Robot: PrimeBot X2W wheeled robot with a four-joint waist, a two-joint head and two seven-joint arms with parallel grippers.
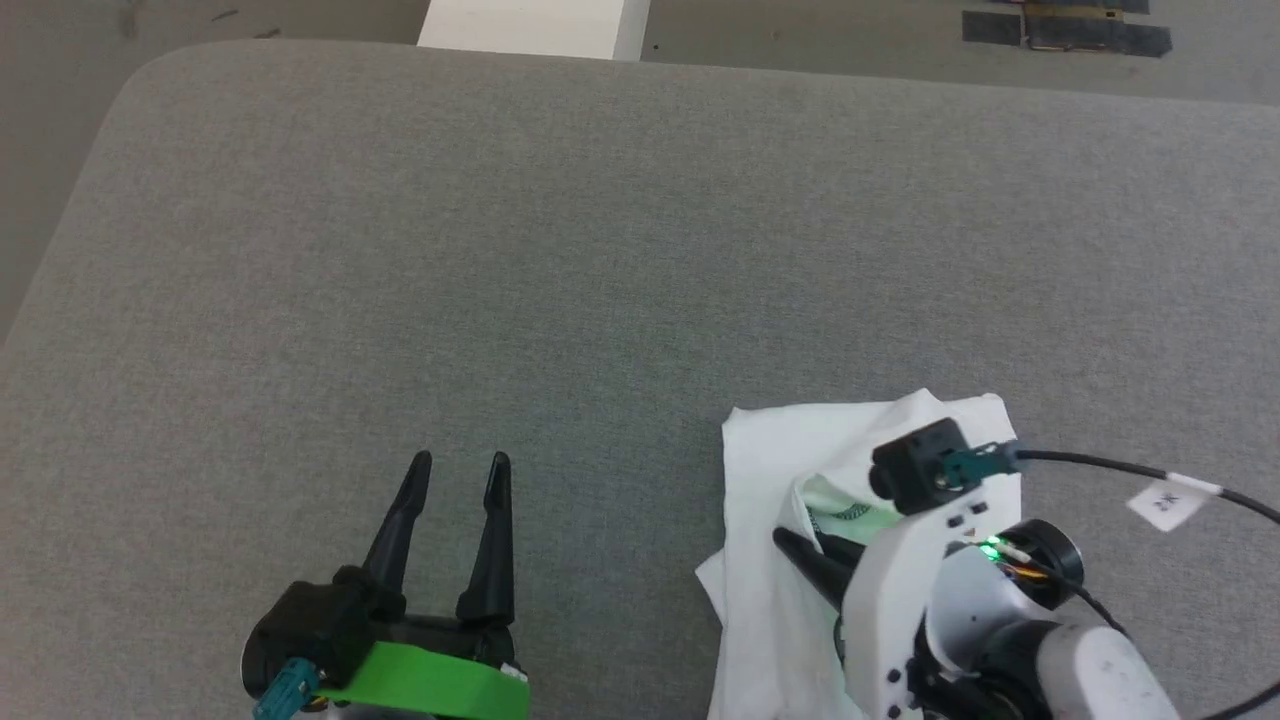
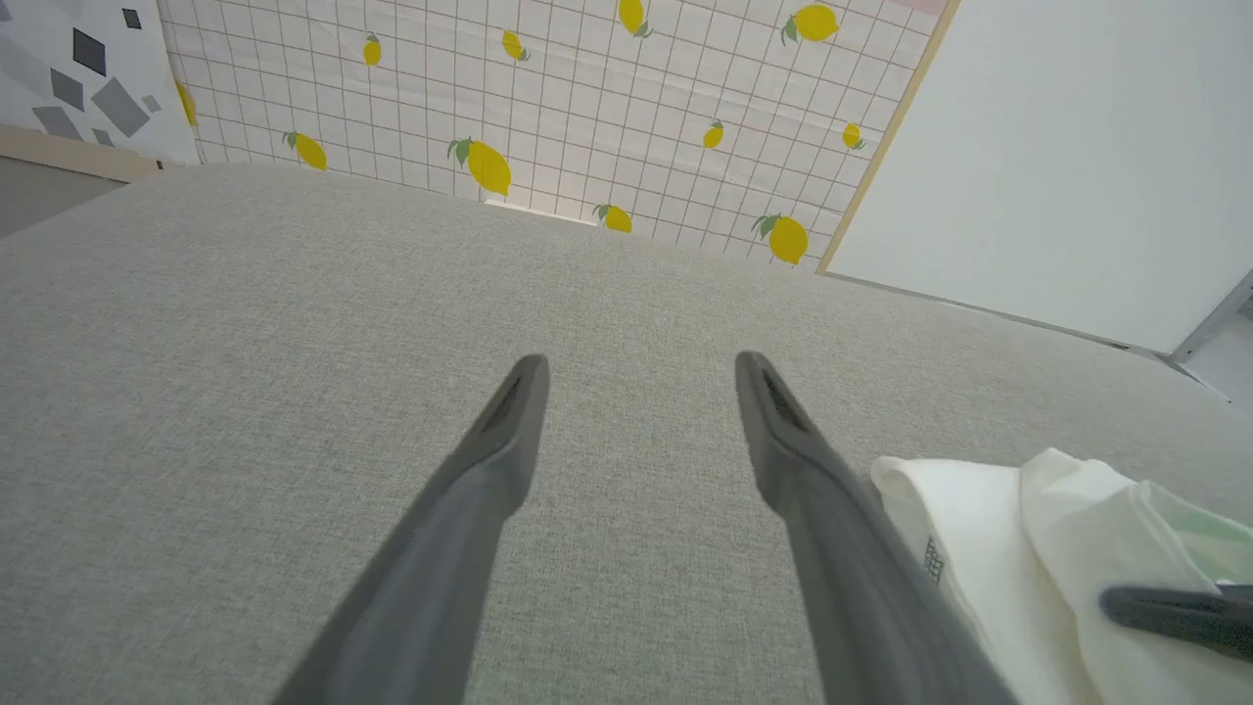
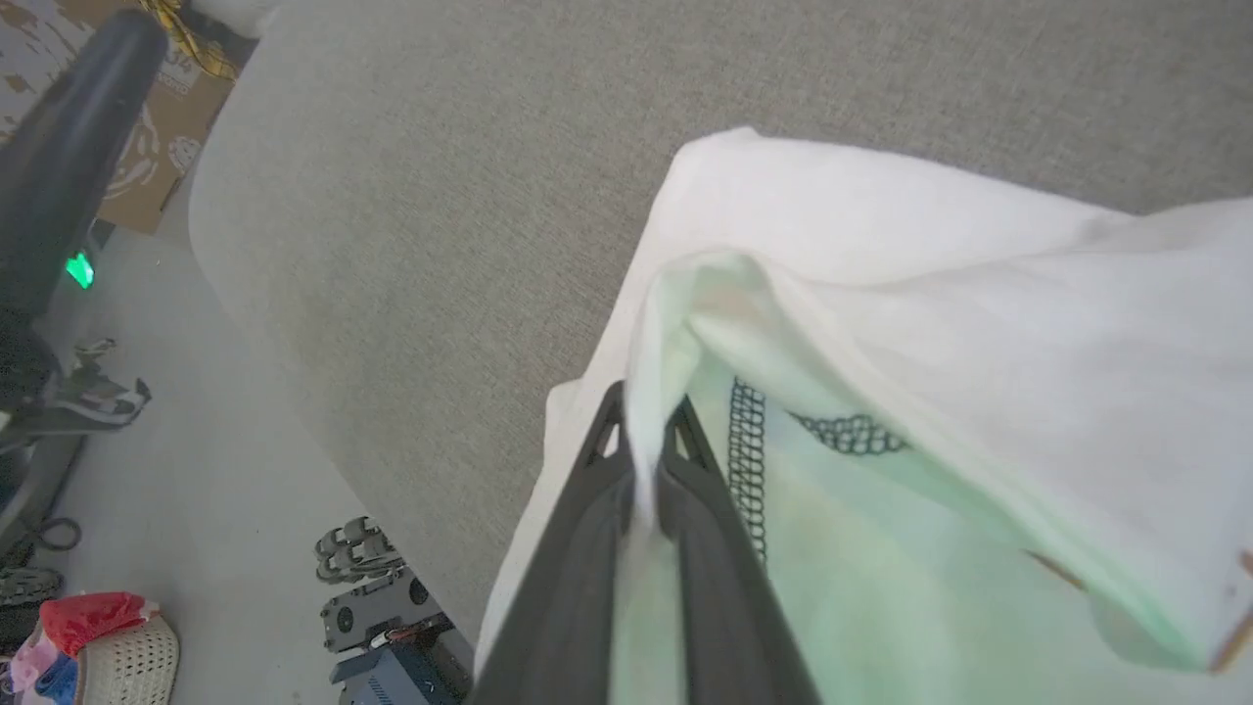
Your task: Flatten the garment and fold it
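The white garment [image 1: 790,470] lies bunched at the table's near right, with dark stitched seams [image 3: 749,460] showing on a lifted inner layer. My right gripper [image 1: 785,540] is shut on a fold of that fabric [image 3: 646,392], which is pinched between its two dark fingers [image 3: 587,509] and raised off the rest. My left gripper [image 1: 458,462] stands open to the left of the garment, its fingers [image 2: 509,411] spread above bare table with nothing between them. In the left wrist view the garment's edge [image 2: 979,519] lies just right of the right-hand finger.
The grey fabric table [image 1: 560,250] stretches wide to the left and far side. A white box [image 1: 535,25] stands beyond its far edge. In the right wrist view the table's edge [image 3: 294,372] drops to a floor with scattered equipment [image 3: 382,607].
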